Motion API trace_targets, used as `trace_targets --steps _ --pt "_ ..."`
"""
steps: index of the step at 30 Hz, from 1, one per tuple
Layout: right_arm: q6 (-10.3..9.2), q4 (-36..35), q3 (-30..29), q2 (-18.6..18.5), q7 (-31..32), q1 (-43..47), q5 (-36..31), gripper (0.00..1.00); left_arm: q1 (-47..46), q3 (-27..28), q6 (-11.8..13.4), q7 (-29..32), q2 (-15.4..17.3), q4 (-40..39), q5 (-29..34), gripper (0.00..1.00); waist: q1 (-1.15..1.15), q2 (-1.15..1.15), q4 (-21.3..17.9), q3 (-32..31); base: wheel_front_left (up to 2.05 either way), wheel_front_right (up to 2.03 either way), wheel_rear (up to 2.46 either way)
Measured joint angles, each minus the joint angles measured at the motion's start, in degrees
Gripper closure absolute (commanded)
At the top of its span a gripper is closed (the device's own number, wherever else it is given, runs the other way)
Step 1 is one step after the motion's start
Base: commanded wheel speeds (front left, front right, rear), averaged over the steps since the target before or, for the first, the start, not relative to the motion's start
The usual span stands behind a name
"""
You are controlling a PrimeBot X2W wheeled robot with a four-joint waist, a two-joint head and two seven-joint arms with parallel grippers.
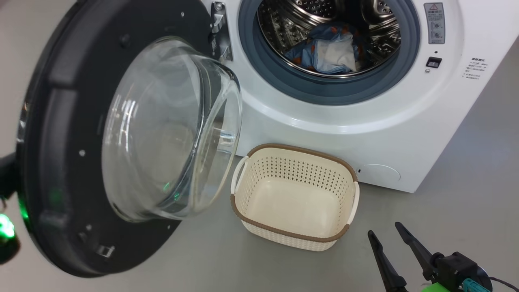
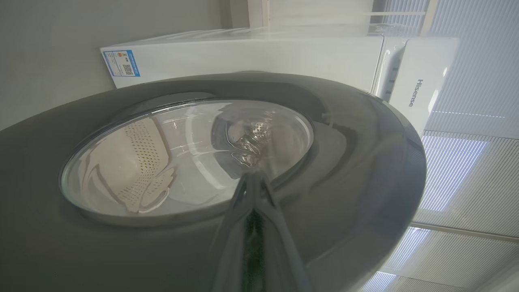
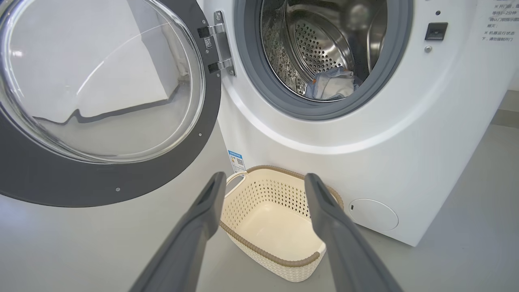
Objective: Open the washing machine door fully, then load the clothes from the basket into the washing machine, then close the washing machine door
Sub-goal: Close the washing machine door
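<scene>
A smooth grey floor (image 1: 466, 211) is carrying the big white front-loading washing machine (image 1: 344, 129), whose round, black-rimmed, glass-bowled door (image 1: 61, 121) is standing swung open to the left. The light blue printed clothes (image 1: 328, 52) are lying inside the shiny perforated steel drum (image 1: 377, 24). The cream perforated plastic basket (image 1: 300, 151) with a brown rim is sitting empty just before the machine. The left gripper (image 2: 253, 178), fingers pressed together on nothing, appears to be touching the door's outer face with its tip. The right gripper (image 1: 384, 228) is hovering near the basket, fingers spread wide, holding nothing.
</scene>
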Motion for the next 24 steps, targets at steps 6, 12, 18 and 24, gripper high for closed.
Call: trace_targets --steps 6,12,18,24 --pt "0.00 -0.24 -0.14 0.38 0.00 -0.01 0.00 0.00 3.43 -1.12 4.27 2.92 -2.50 -6.80 -0.58 1.00 0.00 0.00 -0.88 0.13 0.00 0.00 0.00" --pt "0.00 -0.22 -0.53 1.04 0.00 -0.04 0.00 0.00 6.36 -3.61 7.70 5.88 -2.89 -12.01 -0.56 1.00 0.00 0.00 -1.86 0.12 0.00 0.00 0.00" --pt "0.00 -0.24 -0.55 1.71 0.00 -0.54 0.00 0.00 8.09 -5.03 9.66 6.75 -5.09 -15.80 -0.62 1.00 0.00 0.00 -2.89 0.29 0.00 0.00 0.00" --pt "0.00 -0.22 -0.49 2.12 0.00 -0.60 0.00 0.00 8.70 -6.47 10.44 6.57 -7.78 -19.00 -2.41 1.00 0.00 0.00 -4.12 0.70 0.00 0.00 0.00"
